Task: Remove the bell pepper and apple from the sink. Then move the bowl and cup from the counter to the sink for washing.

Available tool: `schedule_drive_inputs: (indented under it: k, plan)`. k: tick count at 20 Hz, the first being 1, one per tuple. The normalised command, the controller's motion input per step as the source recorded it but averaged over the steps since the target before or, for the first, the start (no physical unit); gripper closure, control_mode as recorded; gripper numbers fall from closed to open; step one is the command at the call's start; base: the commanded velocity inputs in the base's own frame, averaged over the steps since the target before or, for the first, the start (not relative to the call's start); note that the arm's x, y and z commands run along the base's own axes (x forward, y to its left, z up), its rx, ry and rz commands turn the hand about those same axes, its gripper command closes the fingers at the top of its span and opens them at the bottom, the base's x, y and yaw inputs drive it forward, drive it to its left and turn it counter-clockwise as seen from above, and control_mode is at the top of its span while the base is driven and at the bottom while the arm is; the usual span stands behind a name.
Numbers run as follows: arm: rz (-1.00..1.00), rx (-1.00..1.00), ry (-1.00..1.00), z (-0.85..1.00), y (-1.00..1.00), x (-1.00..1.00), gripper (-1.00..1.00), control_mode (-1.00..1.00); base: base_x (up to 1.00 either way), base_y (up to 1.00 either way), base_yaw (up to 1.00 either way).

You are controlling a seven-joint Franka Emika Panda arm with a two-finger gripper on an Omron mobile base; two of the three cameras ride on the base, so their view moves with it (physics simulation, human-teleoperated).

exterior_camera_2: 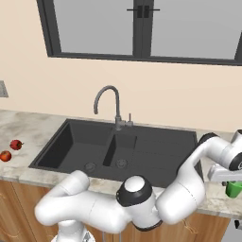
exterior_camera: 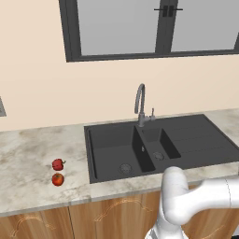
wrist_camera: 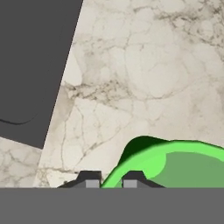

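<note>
The green cup (exterior_camera_2: 233, 189) stands on the counter (exterior_camera_2: 215, 202) right of the dark sink (exterior_camera_2: 156, 151). My gripper (exterior_camera_2: 230, 181) is down on it. In the hand view the cup's rim (wrist_camera: 144, 159) runs between my two fingertips (wrist_camera: 89, 179), which stand close together, so the gripper (wrist_camera: 111, 180) is shut on the rim. The deep-red bell pepper (exterior_camera: 58, 164) and the orange-red apple (exterior_camera: 57, 179) lie side by side on the counter (exterior_camera: 28, 154) left of the sink (exterior_camera: 112, 144). Both basins hold nothing. The bowl is out of view.
A curved grey faucet (exterior_camera: 140, 105) rises behind the sink's divider. The sink's right corner (wrist_camera: 30, 65) lies close to the cup on the marbled worktop (wrist_camera: 153, 65). A wall with a dark-framed window (exterior_camera: 154, 28) closes off the back.
</note>
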Motion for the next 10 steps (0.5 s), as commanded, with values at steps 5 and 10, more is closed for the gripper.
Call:
schedule_drive_inputs:
  k: [5,10]
  plan:
    - [0.00,0.00,-0.02,0.00,0.30,-0.26,1.00,-1.00,0.00,0.00,0.00]
    - [0.03,-0.04,0.00,0.17,0.46,-0.25,1.00,-1.00,0.00,0.00,0.00]
